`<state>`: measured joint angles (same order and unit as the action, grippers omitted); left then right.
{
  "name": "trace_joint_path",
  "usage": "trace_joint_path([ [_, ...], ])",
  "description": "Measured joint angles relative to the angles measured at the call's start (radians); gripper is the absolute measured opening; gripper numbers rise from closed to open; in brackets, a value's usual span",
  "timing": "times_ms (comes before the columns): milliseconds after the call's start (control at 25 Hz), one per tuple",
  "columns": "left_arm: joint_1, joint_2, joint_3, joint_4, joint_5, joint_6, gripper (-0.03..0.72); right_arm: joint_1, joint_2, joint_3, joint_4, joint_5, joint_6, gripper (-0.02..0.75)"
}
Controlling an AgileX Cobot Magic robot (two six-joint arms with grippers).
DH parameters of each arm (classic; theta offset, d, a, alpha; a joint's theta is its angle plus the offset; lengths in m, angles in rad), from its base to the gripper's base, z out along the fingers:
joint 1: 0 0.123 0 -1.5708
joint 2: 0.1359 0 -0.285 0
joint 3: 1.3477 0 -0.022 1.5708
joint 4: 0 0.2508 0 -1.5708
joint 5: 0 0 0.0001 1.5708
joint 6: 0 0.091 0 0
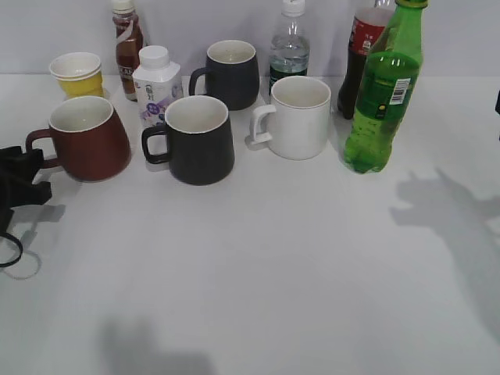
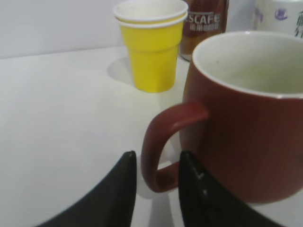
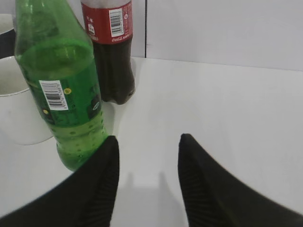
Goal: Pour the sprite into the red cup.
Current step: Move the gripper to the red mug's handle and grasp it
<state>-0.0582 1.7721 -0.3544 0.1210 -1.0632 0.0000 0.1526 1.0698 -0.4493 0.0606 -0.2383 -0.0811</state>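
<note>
At the left edge of the exterior frame, the left hand [image 2: 155,189] is spread around the red cup's [image 1: 88,137] handle. The sprite [image 1: 385,98] stands upper right; the right hand [image 3: 147,182], spread, sits beside it.

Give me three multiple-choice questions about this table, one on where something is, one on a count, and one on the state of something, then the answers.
1. Where does the sprite stand?
A. Left of the red cup
B. Right of the white mug, in front of the cola bottle
C. Inside the yellow cup

2. How many black mugs are on the table?
A. One
B. Two
C. Four

3. What is the left end effector doing?
A. Open, with the red cup's handle at its gap
C. Lifting the yellow cup
B. Shut on the sprite

Answers: 1 B, it stands beside the white mug with the cola bottle behind. 2 B, one black mug in front and another black mug behind. 3 A, the red cup handle sits at the open gap.
</note>
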Motion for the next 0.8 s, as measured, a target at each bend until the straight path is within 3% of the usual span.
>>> trace_joint_path([
  [600, 0.000, 0.199, -0.251, 0.000, 0.018, -0.005, 0.232, 0.000, 0.000, 0.000, 0.000, 0.000, 0.019, 0.312],
  [800, 0.000, 0.223, -0.291, -0.002, 0.022, 0.000, 0.078, 0.037, 0.000, 0.000, -0.024, 0.000, 0.025, 0.312],
])
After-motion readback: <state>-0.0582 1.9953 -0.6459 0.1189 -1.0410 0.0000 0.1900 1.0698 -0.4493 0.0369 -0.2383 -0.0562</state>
